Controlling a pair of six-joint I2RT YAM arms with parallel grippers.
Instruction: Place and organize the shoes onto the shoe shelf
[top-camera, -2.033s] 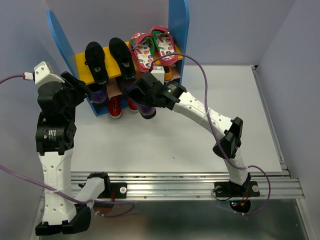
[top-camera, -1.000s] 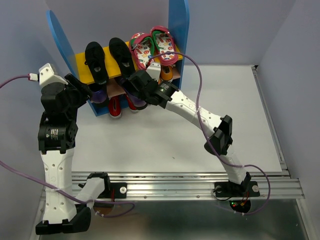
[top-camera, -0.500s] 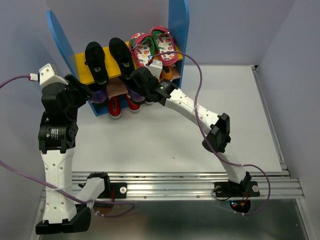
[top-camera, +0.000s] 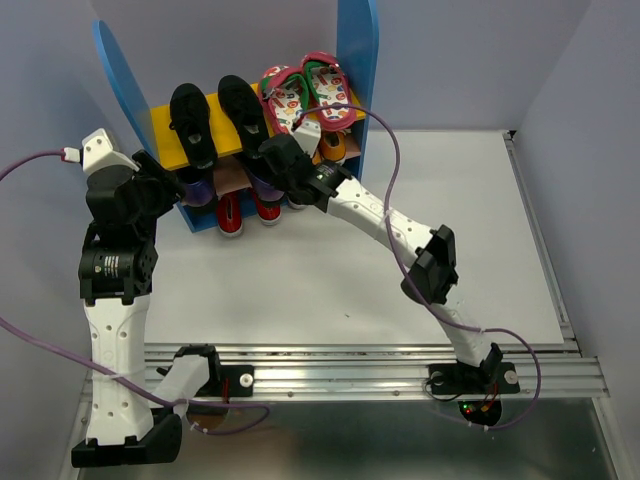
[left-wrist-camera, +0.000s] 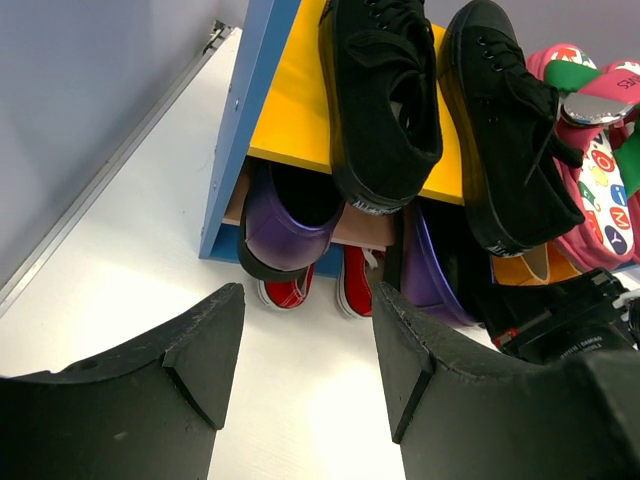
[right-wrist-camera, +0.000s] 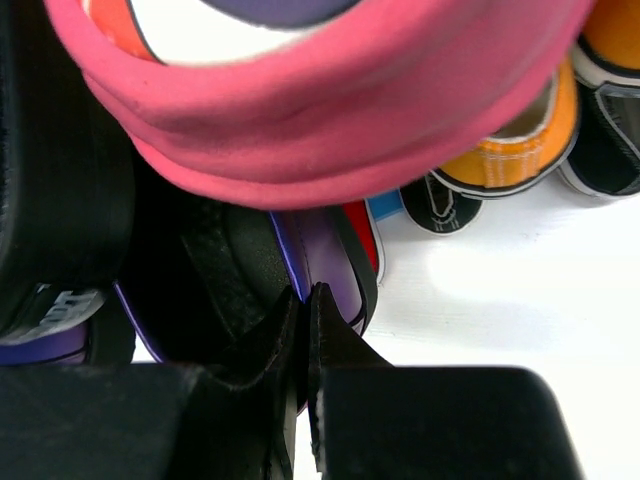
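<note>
The shoe shelf (top-camera: 357, 60) stands at the back of the table. Two black sneakers (top-camera: 192, 122) and the pink flip-flops (top-camera: 300, 95) lie on its yellow top board. My right gripper (top-camera: 272, 165) is shut on the rim of a dark purple loafer (right-wrist-camera: 325, 255) and holds it in at the lower board, under the flip-flops. The other purple loafer (left-wrist-camera: 285, 215) sits on the lower board at the left. Red shoes (left-wrist-camera: 350, 285) stand beneath it on the shelf's blue bottom board. My left gripper (left-wrist-camera: 308, 295) is open and empty, just in front of the shelf's left end (left-wrist-camera: 250, 130).
An orange shoe (right-wrist-camera: 510, 150) and a black shoe (right-wrist-camera: 605, 150) sit under the shelf's right part. Grey walls close in the left, back and right. Open white table (top-camera: 330, 280) lies in front of the shelf.
My right arm has reached forward and carried the purple loafer from in front of the shelf in under the top board. My left arm has barely shifted.
</note>
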